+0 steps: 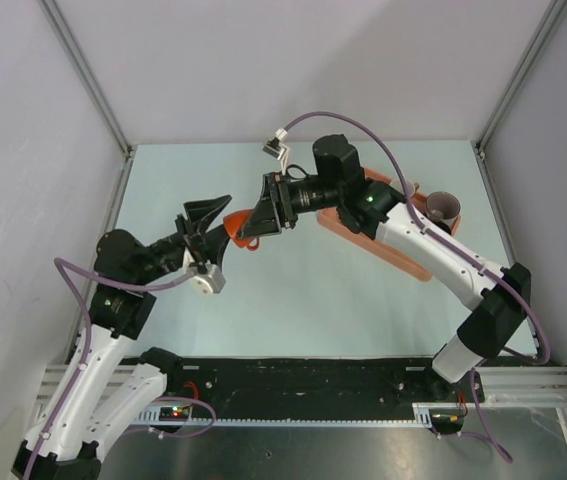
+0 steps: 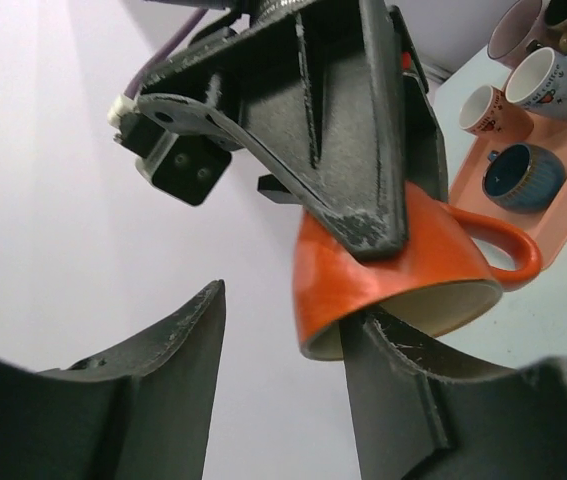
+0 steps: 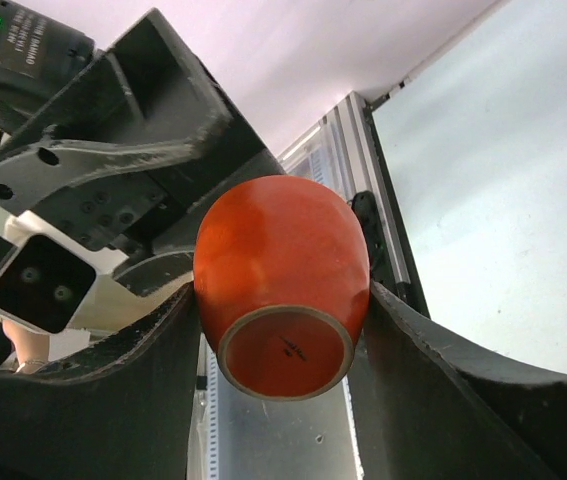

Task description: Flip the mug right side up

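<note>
Orange mug [image 3: 281, 250] aloft over counter [image 1: 313, 290], clamped in right pincer [image 3: 281, 335]. Axis near horizontal: base toward right wrist, mouth toward left pincer [image 2: 281, 325], spread apart, nearest.

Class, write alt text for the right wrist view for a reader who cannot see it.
An orange mug is held by the right gripper between its two black fingers, flat base facing the camera. The left gripper sits close behind it, with pale table surface at the right.
</note>
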